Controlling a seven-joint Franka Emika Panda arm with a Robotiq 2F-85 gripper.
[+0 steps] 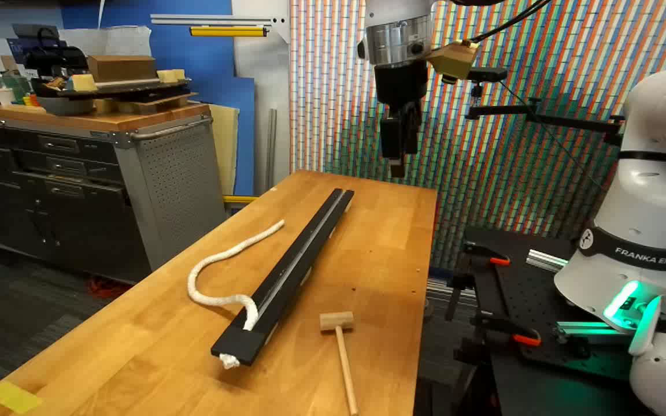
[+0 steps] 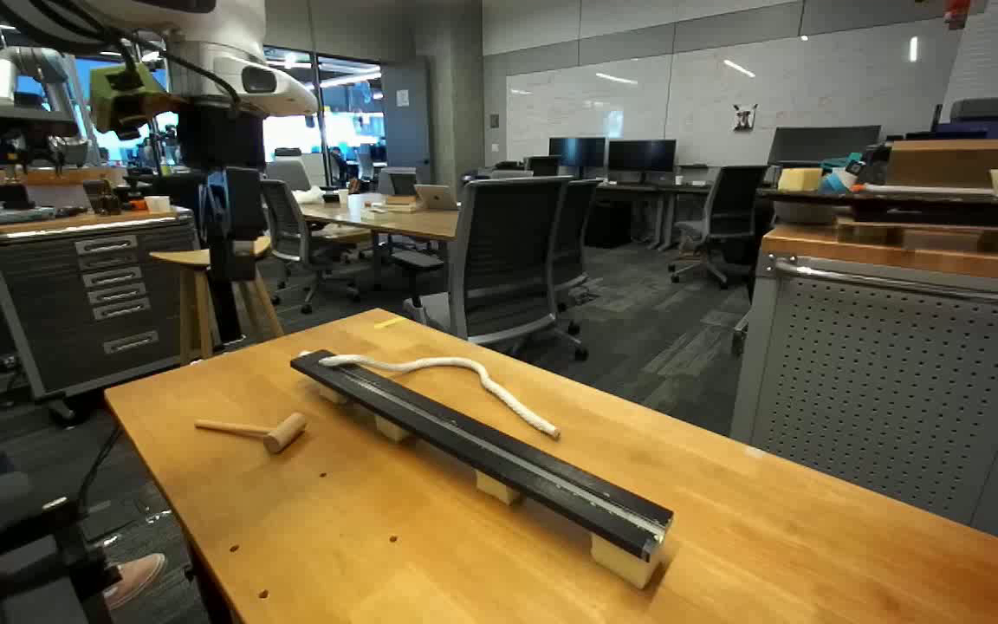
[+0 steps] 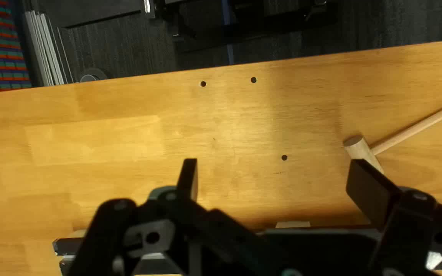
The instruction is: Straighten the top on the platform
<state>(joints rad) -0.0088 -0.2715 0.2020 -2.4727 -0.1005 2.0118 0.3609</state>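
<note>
The top, a limp white rope, lies in an S-curve in both exterior views (image 1: 197,277) (image 2: 456,362). One part rests on one end of the platform; the rest bends off onto the table beside it, its free end lying on the tabletop. A frayed white tuft shows at that platform end. The platform is a long black grooved bar (image 1: 304,260) (image 2: 499,442), raised on small blocks; part of it shows in the wrist view (image 3: 67,246). My gripper (image 1: 398,164) (image 2: 226,325) (image 3: 274,168) is open and empty, high above the table, apart from the rope.
A small wooden mallet (image 1: 337,322) (image 2: 284,433) (image 3: 363,153) lies on the table on the side of the platform away from the rope. Yellow tape (image 1: 14,397) marks a table corner. A tool cabinet (image 1: 171,167) stands beyond the table.
</note>
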